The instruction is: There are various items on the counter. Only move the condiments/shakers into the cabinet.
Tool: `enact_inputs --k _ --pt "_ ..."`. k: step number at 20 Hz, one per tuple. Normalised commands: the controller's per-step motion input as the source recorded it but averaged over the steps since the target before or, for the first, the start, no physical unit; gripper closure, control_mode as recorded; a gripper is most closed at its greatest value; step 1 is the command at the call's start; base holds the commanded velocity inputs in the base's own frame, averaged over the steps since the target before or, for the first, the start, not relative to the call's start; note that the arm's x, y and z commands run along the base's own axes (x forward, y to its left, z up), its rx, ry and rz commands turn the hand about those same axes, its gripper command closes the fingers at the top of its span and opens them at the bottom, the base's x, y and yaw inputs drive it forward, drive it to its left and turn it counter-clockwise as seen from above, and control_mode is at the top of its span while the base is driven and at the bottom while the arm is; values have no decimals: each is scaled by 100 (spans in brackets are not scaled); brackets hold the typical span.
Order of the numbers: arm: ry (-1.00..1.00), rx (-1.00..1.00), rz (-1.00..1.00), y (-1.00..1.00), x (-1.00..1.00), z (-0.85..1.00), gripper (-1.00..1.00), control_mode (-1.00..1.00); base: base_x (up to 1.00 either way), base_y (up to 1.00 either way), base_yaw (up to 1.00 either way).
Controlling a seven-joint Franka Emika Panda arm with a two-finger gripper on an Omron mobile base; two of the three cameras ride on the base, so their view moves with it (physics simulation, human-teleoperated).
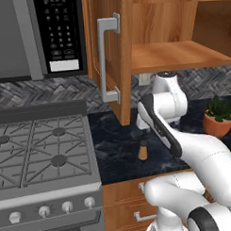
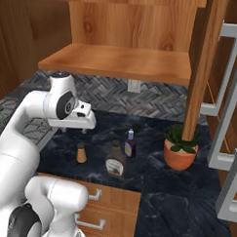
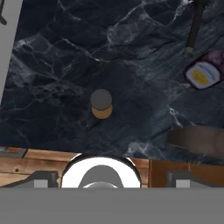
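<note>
Overhead, the pincer (image 2: 74,129) hangs above the counter (image 2: 156,190) with its jaws spread wide and nothing between them; its two small fingertips (image 3: 40,180) sit far apart at the bottom of the hand view. Below it, the small tan shaker (image 2: 81,153) with a dark top stands upright on the dark marbled stone, near the counter's front edge, and is well clear of the pincer. From the hand view the shaker (image 3: 101,104) shows from above as a grey round top over a tan body.

Beside it along the front edge stands the brown syrup bottle (image 2: 115,160) with a white label and black cap, apart from the shaker. Just behind that bottle, toward the back wall, stands the small dark-blue bottle (image 2: 130,144) with a pale cap; the two look close, though whether they touch I cannot tell. A tiny dark object (image 2: 136,127) lies further back, near the wall.

Further along the counter sits the green plant in an orange pot (image 2: 180,147), well apart from the bottles. The wall cabinet (image 2: 123,62) is above, its door (image 1: 108,56) with a long silver bar handle swung open and its wooden shelf bare. At the counter's other end lies the grey gas stove (image 1: 43,148), with a microwave (image 1: 39,35) over it.
</note>
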Motion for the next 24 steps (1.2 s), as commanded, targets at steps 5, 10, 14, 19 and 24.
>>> enact_inputs --k 5,10,14,19,24 --pt "-1 1 0 1 0 -65 -100 -100 0 0 0" --pt "0 0 0 11 0 -25 -100 -100 0 0 0" --pt "0 0 0 17 0 -27 -100 -100 0 0 0" --pt "0 0 0 12 5 -24 -100 -100 0 0 0" --pt "0 0 0 0 16 -20 -100 -100 0 0 0"
